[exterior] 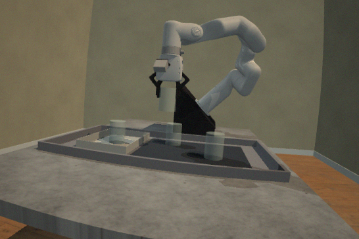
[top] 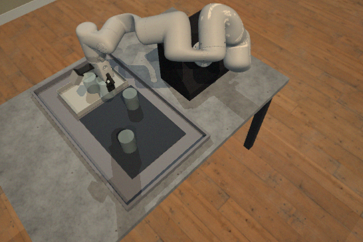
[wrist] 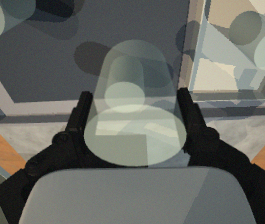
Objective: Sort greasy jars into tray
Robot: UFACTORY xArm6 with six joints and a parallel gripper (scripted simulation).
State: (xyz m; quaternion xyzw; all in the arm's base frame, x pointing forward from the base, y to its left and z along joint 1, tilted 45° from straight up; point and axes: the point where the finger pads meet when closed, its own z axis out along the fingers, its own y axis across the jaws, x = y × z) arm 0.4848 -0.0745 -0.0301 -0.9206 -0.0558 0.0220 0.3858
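Gripping jar (exterior: 167,100) aloft, pincer (exterior: 168,92) (tray (exterior: 129,147) nr)

Bare room: wood floor (top: 316,135), plain walls (exterior: 43,68).

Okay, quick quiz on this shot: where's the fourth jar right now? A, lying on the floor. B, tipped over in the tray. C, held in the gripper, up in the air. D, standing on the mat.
C: the gripper is shut on a jar that hangs well above the tray, while one jar stands in the tray and two stand on the mat.
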